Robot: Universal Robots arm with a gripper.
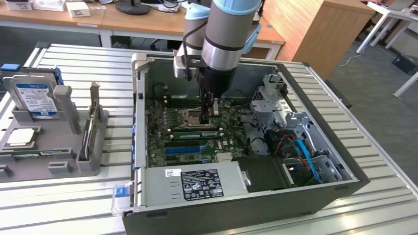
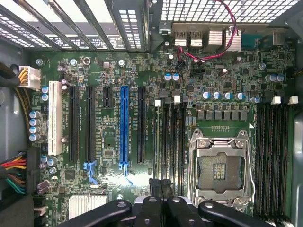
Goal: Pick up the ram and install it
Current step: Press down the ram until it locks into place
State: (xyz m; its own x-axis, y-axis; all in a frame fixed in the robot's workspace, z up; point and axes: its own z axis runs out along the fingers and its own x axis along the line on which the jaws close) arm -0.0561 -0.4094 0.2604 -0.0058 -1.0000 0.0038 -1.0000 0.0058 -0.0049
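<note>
Look inside the open computer case (image 1: pixel 140 127) on the slatted table (image 1: pixel 78 200). The ram (image 1: pixel 193 132) sits low on the motherboard (image 1: pixel 156 142), in the row of memory slots between the empty CPU socket (image 1: pixel 194 116) and the blue expansion slot (image 1: pixel 185 148). Its long axis runs across the board from the exterior view's left to the exterior view's right, parallel to the blue slot, and it stands on edge with its green face and chips towards the camera.

Your gripper (image 1: pixel 210 117) hangs straight down from the arm, over the socket's edge and just above the ram's end on the exterior view's right. You cannot tell from either view whether it touches the stick. The fingers (image 2: pixel 154 185) are pressed together, with nothing visible between them. In the wrist view they point at the near ends of the black memory slots beside the socket.

The power supply (image 1: pixel 196 183) fills the case's near corner. A hard drive (image 1: pixel 33 98) stands in a grey holder (image 1: pixel 58 161), well apart on the exterior view's left.
</note>
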